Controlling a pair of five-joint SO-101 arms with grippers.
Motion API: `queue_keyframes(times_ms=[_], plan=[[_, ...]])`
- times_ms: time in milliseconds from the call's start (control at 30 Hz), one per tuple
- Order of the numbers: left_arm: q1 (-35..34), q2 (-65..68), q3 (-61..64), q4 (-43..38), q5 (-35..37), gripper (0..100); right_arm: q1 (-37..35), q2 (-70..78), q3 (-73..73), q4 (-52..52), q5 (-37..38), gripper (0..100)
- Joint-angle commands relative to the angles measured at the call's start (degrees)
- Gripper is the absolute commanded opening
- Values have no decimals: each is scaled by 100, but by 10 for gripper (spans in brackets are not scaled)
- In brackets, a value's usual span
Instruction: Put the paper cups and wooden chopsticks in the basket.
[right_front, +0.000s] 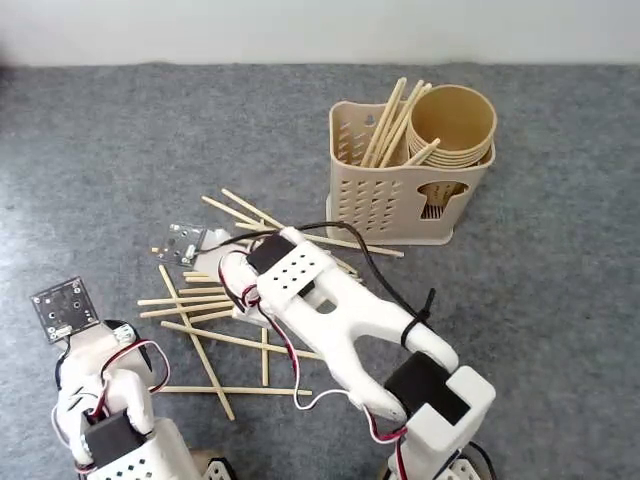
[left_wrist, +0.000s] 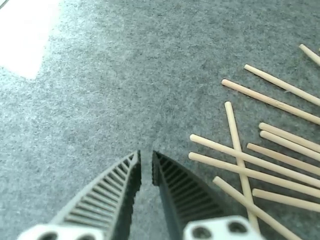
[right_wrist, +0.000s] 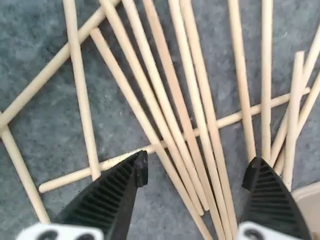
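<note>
Right gripper (right_wrist: 198, 167) jaws wide apart over loose chopsticks (right_wrist: 80, 90); left gripper (left_wrist: 146, 156) jaws together above carpet (left_wrist: 125, 75) (paper cups (right_front: 452, 122) already in basket (right_front: 385, 205)).

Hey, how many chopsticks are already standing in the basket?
4 chopsticks show: three lean together in the basket beside the stacked paper cups; a fourth chopstick pokes up against the cups' front rim. Others may be hidden inside.

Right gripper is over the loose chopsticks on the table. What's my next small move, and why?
Probably lower the right gripper slightly, then close it. Its jaws stand open astride several chopsticks lying flat on the carpet, none gripped yet, so a short descent should bring a few between them.
</note>
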Motion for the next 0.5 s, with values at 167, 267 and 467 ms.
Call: queue_keyframes(times_ms=[167,267,467], plan=[[-18,-35,-189,-123,-62,41,-48,-40,-352,-277,44,314],[-18,-35,-189,-123,-62,41,-48,207,-571,-242,44,314],[-18,-35,-189,-123,-62,41,-180,1288,-1749,514,44,314]])
